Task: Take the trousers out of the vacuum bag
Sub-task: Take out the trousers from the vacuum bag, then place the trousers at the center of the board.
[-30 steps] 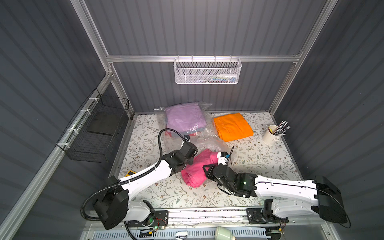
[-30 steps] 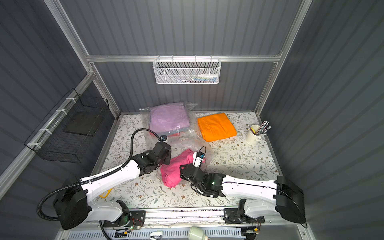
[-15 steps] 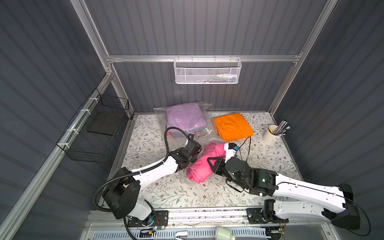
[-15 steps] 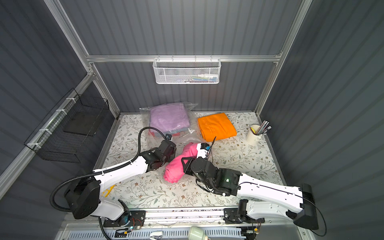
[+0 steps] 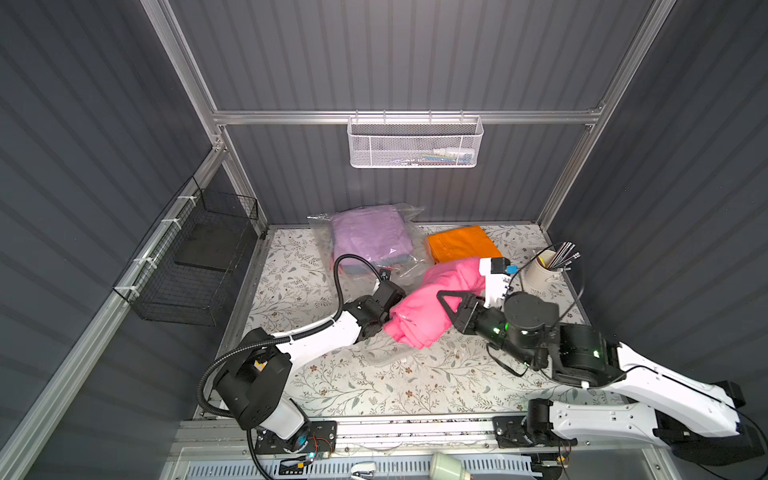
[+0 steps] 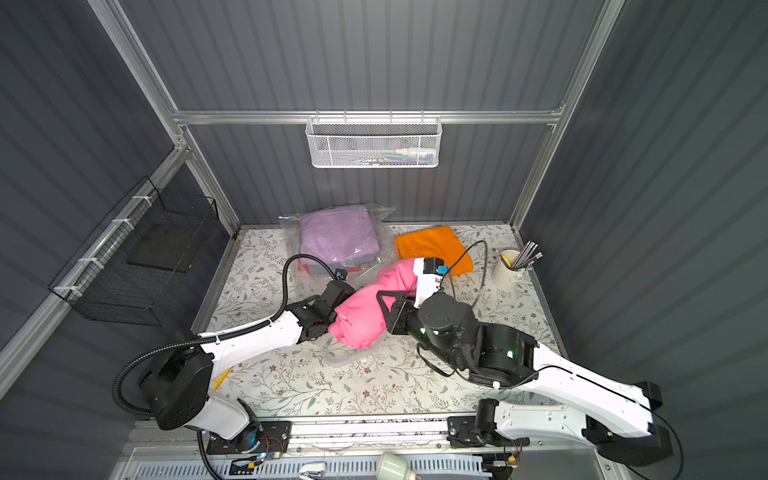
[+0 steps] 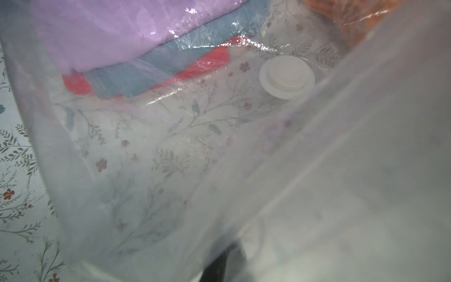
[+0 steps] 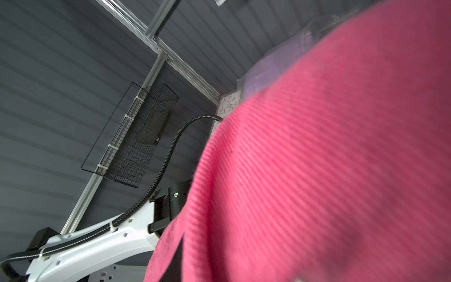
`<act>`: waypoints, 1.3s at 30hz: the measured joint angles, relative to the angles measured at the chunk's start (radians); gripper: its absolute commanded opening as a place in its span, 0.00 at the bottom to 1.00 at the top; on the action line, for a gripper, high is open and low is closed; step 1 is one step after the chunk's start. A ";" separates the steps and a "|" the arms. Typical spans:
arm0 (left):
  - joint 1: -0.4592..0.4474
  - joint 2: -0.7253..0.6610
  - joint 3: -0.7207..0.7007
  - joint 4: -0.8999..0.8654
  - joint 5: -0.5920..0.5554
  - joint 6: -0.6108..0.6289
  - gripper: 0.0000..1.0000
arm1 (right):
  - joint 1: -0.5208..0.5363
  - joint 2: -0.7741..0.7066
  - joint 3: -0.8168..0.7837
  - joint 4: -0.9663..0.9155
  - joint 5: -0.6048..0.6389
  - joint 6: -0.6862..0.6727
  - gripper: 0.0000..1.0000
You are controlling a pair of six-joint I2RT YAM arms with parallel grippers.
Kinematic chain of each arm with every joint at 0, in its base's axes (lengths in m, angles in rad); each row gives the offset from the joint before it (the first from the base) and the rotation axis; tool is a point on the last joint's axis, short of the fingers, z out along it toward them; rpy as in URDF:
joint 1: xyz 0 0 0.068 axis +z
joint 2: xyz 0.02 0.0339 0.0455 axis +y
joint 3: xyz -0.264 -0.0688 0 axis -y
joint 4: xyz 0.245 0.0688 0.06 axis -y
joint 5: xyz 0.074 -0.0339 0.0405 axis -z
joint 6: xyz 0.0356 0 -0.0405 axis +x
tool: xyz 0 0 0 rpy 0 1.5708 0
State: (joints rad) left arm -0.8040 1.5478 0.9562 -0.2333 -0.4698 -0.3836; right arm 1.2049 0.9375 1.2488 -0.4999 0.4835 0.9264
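Right gripper (image 5: 444, 302): jaws nearly closed on the hot pink trousers (image 5: 424, 311), a bunched ribbed bundle held clear of the vacuum bag (image 5: 411, 266). Left gripper (image 5: 392, 293): fully closed, pinching the bag's clear film; lilac trousers (image 5: 368, 235), light blue trousers (image 7: 158, 63) and red trousers (image 7: 212, 59) lie stacked inside, orange trousers (image 5: 461, 245) alongside.

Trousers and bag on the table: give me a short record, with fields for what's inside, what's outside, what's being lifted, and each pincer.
bag: clear plastic, lying on the table, white valve
inside: lilac trousers on top, light blue trousers under them, red trousers lowest
outside: orange trousers, flat beside the bag
lifted: pink trousers, bunched
right pincer: shut on the pink trousers
left pincer: shut, apparently pinching the bag's plastic
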 measured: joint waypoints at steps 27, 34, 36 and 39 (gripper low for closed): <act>0.000 -0.024 -0.112 0.029 -0.026 -0.022 0.00 | -0.779 -0.113 0.072 -0.243 -0.429 -0.153 0.01; 0.000 -0.024 -0.112 0.025 -0.034 -0.022 0.00 | -0.816 -0.169 0.148 -0.342 -0.425 -0.192 0.01; 0.000 -0.021 -0.112 0.026 -0.035 -0.022 0.00 | -0.818 -0.177 0.175 -0.350 -0.414 -0.204 0.01; 0.000 -0.016 -0.112 0.025 -0.034 -0.022 0.00 | -0.819 -0.193 0.196 -0.354 -0.397 -0.219 0.01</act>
State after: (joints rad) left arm -0.8040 1.5318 0.8440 -0.2081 -0.5041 -0.4057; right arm 0.3859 0.7444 1.4445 -0.8543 0.0860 0.7074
